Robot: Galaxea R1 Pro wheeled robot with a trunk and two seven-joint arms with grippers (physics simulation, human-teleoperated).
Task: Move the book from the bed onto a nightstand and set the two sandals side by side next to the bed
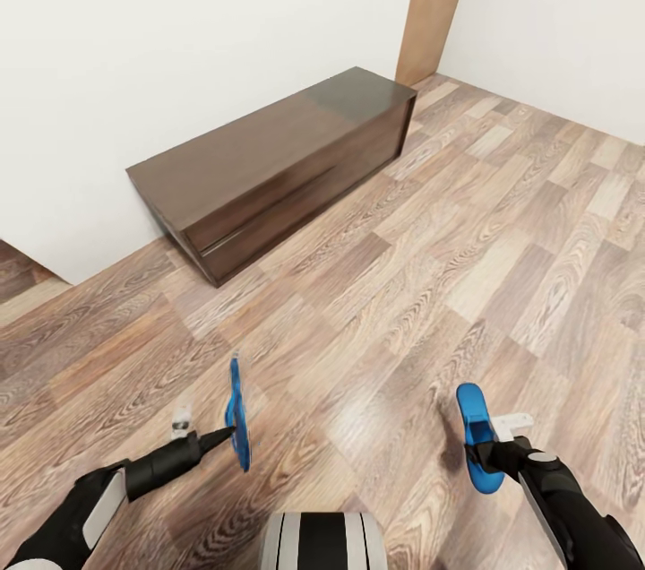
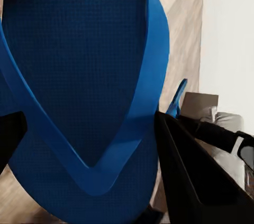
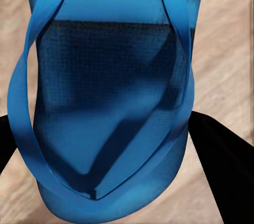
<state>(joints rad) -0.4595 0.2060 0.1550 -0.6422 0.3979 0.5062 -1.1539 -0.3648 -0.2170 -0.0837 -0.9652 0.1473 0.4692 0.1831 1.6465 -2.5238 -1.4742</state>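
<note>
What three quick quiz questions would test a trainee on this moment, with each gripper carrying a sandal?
1. True or false: the left gripper holds its sandal edge-up.
2. What does the right gripper hold? A) book B) blue sandal C) nothing
3. What stands against the white wall ahead?

Key: 1 true. 2 B. 3 a long low dark brown cabinet on the wooden floor.

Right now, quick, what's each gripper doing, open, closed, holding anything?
Left gripper: closed on a bright blue flip-flop sandal, held on edge above the floor.
Right gripper: closed on the other blue flip-flop sandal.
</note>
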